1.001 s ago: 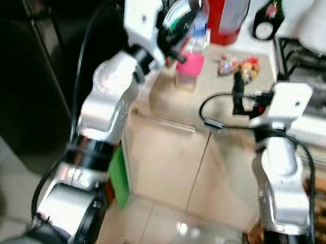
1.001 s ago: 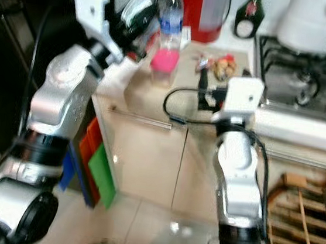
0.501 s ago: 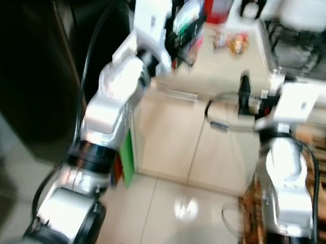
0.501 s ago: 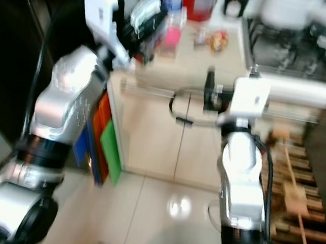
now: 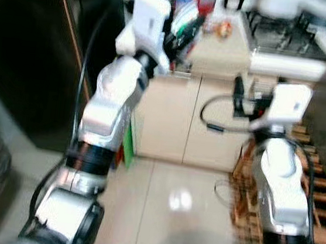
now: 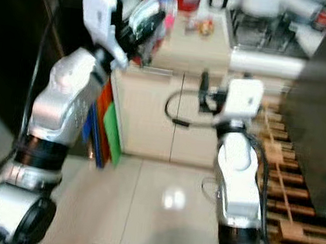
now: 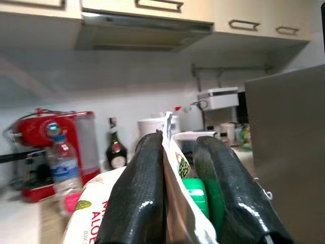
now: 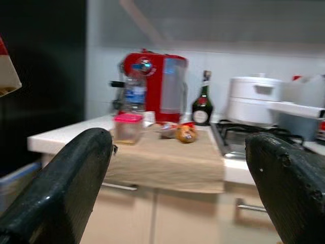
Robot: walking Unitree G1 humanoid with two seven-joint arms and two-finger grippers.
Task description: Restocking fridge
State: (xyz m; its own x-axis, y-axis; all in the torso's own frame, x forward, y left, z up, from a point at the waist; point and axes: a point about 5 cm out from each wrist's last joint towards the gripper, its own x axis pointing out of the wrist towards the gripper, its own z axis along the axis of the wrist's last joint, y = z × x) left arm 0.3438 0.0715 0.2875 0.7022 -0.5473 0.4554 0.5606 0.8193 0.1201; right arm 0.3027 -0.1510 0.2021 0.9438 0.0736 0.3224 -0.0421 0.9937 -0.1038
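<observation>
Up at about eleven o'clock in the head views, the left gripper (image 5: 182, 33) is raised to counter height with its two black fingers (image 7: 139, 203) pressed together on a white drink pouch (image 7: 175, 203) that has a green cap and red lettering; the pouch's flat top edge stands up between the fingers. At about two o'clock from that gripper, farther back on the beige countertop (image 8: 167, 157), stand a clear water bottle (image 8: 134, 94) with a blue label, a small tub with a pink lid (image 8: 127, 129) just in front of it, and a red coffee machine (image 8: 160, 86) just beside them. A dark green bottle (image 8: 203, 104) stands at three o'clock from the machine, and a small wrapped snack (image 8: 184, 133) lies on the counter in front of it. Over at three o'clock in the head views, the right gripper (image 5: 238, 95) is held out before the cream cabinet doors (image 5: 178, 121), its fingers (image 8: 61, 188) spread wide apart with nothing between them. Beyond it, a gas hob (image 8: 236, 140) carries a white pot (image 8: 256, 99). A dark fridge front (image 5: 23, 53) fills the nine o'clock side, and the floor (image 5: 172, 199) below is pale tile.
</observation>
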